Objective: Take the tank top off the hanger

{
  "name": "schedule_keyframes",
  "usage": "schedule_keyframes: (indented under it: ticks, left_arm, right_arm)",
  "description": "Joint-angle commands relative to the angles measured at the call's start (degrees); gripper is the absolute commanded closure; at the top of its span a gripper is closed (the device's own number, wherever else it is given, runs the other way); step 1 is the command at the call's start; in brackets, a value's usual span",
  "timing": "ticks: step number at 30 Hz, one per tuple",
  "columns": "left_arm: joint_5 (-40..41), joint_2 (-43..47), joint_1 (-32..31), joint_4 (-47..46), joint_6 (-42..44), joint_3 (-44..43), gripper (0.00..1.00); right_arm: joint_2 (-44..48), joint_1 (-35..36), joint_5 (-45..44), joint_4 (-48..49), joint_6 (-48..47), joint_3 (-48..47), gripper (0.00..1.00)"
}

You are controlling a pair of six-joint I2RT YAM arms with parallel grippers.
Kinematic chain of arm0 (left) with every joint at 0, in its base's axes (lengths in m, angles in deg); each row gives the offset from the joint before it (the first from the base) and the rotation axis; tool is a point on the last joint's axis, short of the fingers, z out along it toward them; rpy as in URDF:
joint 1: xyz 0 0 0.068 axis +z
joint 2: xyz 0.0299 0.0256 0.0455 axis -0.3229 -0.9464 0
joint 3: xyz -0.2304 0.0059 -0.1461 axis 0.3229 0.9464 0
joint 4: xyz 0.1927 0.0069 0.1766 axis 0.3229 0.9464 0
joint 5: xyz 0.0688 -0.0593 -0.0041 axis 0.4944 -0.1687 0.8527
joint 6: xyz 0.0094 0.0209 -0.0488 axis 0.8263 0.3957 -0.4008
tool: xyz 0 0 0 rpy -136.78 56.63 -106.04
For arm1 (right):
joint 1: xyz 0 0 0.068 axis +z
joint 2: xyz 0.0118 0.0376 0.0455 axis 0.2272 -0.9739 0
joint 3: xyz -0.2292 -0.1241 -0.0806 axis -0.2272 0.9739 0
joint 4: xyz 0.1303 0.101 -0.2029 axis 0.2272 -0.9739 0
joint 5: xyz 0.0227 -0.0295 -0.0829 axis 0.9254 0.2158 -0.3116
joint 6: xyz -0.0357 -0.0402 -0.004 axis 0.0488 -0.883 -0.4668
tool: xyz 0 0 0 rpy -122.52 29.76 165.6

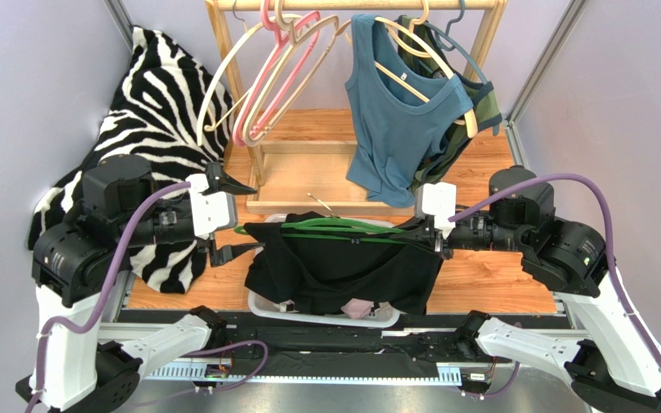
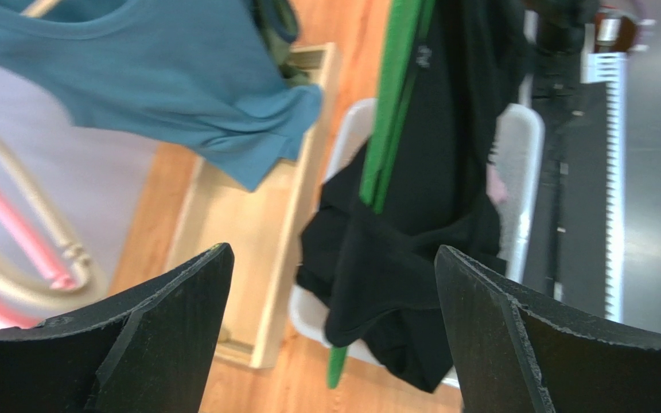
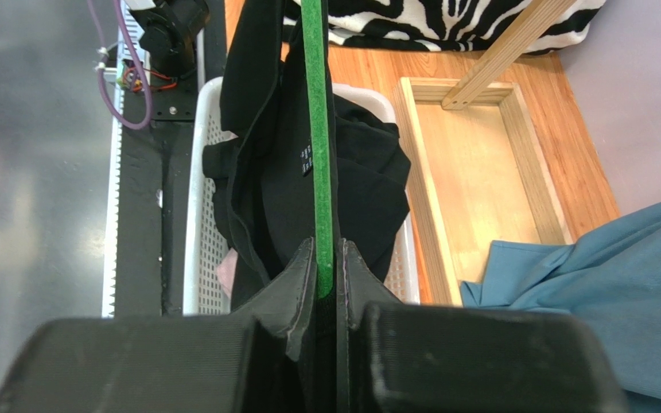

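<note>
A black tank top hangs on a green hanger, held level over a white basket. My right gripper is shut on the hanger's right end. The right wrist view shows its fingers pinching the green bar, with the black fabric draped to the left. My left gripper is open just left of the garment's left end. In the left wrist view the tank top and the hanger tip lie ahead of the wide jaws of this gripper, which touch nothing.
The white basket under the garment holds some pink cloth. Behind it stands a wooden rack with a blue tank top and pink and cream hangers. Zebra-print fabric lies at the back left.
</note>
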Motion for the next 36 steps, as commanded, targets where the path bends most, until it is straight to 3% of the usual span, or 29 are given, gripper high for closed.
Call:
schedule_keyframes:
  ticks: [1, 5, 12, 17, 19, 20, 23, 31, 34, 36]
  left_arm:
    - [-7.85, -3.47, -0.61, 11.59, 4.69, -4.05, 0.11]
    - [-8.47, -5.95, -2.45, 17.42, 6.99, -5.90, 0.23]
    - [-6.63, -6.65, -5.88, 17.51, 5.76, -2.83, 0.23]
    - [-4.61, -6.48, -6.24, 15.49, 5.41, -1.25, 0.29]
    - [-4.08, -6.65, -6.41, 14.79, 5.49, -1.51, 0.42]
    - [-4.08, -6.83, -6.41, 14.70, 5.49, -1.60, 0.58]
    - [-3.38, -7.18, -6.94, 13.47, 4.70, -1.60, 0.77]
    - [-2.85, -6.74, -7.12, 12.42, 4.09, -0.54, 0.89]
    - [-1.71, -6.39, -7.12, 11.01, 2.60, -1.15, 1.00]
    - [-1.09, -6.04, -7.20, 9.70, 1.89, -1.07, 1.00]
  right_arm:
    - [-1.04, 0.63, -1.09, 4.70, -3.54, -1.97, 1.00]
    - [-1.83, 0.72, -1.35, 5.94, -3.98, -3.46, 1.00]
    - [-3.76, 1.77, 0.05, 7.60, -3.19, -5.49, 1.00]
    - [-4.82, 3.53, -0.38, 8.13, -3.01, -6.10, 1.00]
    - [-5.34, 4.67, -0.56, 8.40, -2.92, -6.10, 1.00]
    - [-5.52, 5.02, -0.91, 8.66, -2.92, -5.84, 1.00]
    - [-6.48, 6.43, -0.91, 10.15, -2.31, -5.49, 1.00]
    - [-7.72, 8.36, -2.67, 17.08, -0.12, -3.55, 1.00]
    - [-7.19, 8.37, -3.90, 19.46, 0.33, -2.15, 1.00]
    - [-6.05, 8.36, -5.83, 20.78, 0.42, -0.92, 0.99]
